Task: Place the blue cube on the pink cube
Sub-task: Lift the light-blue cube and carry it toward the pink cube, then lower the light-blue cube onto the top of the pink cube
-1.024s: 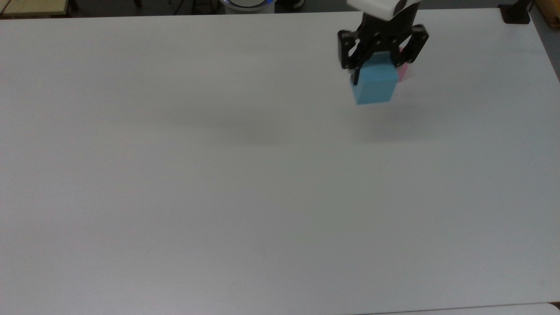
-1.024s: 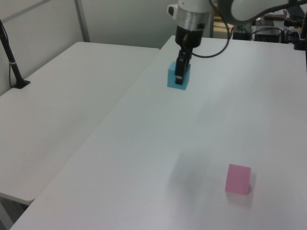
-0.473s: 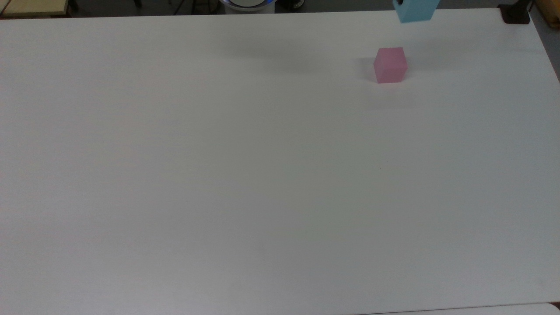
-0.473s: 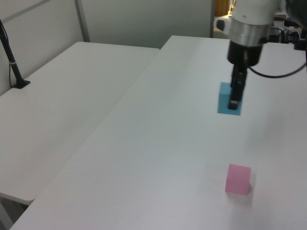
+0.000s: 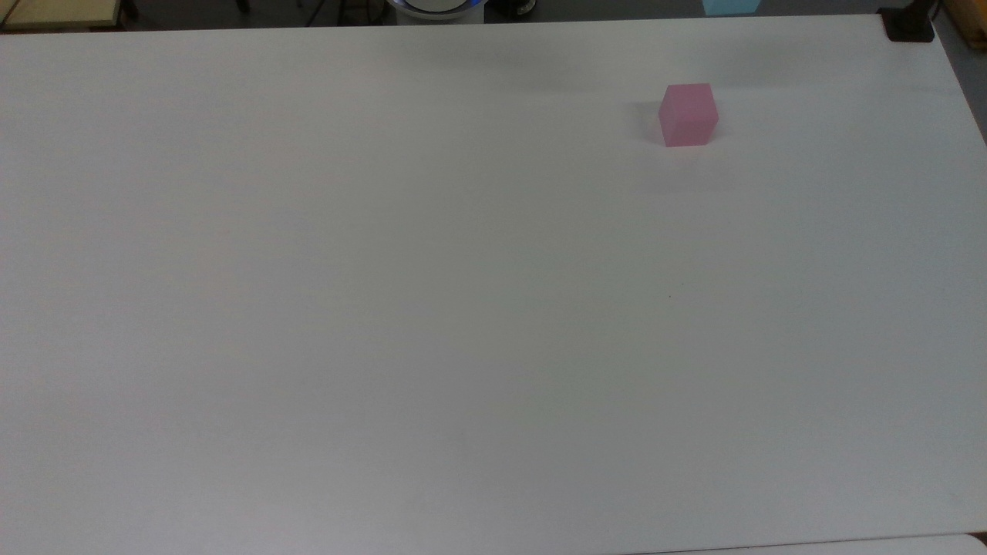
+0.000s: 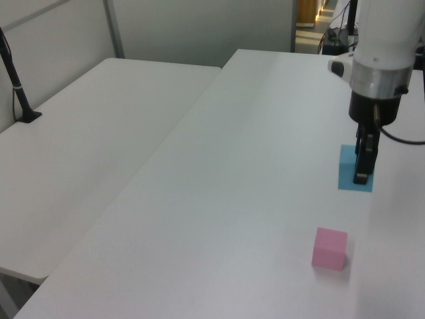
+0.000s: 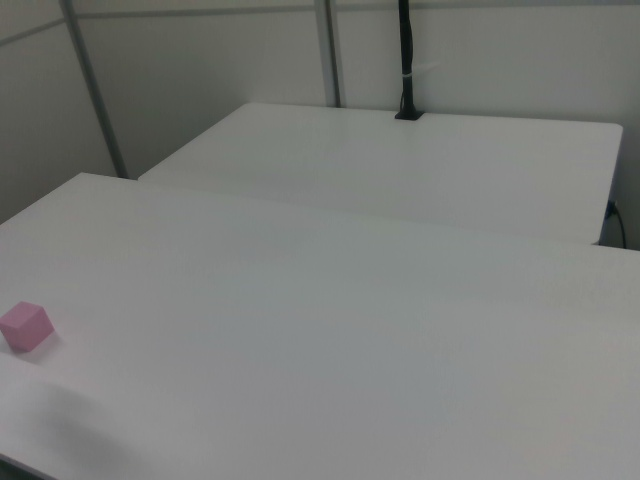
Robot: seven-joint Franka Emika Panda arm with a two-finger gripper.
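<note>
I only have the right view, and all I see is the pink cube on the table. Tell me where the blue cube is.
Observer: In the left view, the blue cube hangs in the end effector, clamped between its fingers, above and behind the pink cube.
Operator: Report whether it's over the pink cube yet.
Observer: Not yet. In the left view it sits up and toward the left view's right of the pink cube, with bare table between them.
Operator: Check the top view too.
Observer: There, a sliver of the blue cube shows at the upper edge, above and toward the top view's right of the pink cube, which stands alone with nothing on it.
</note>
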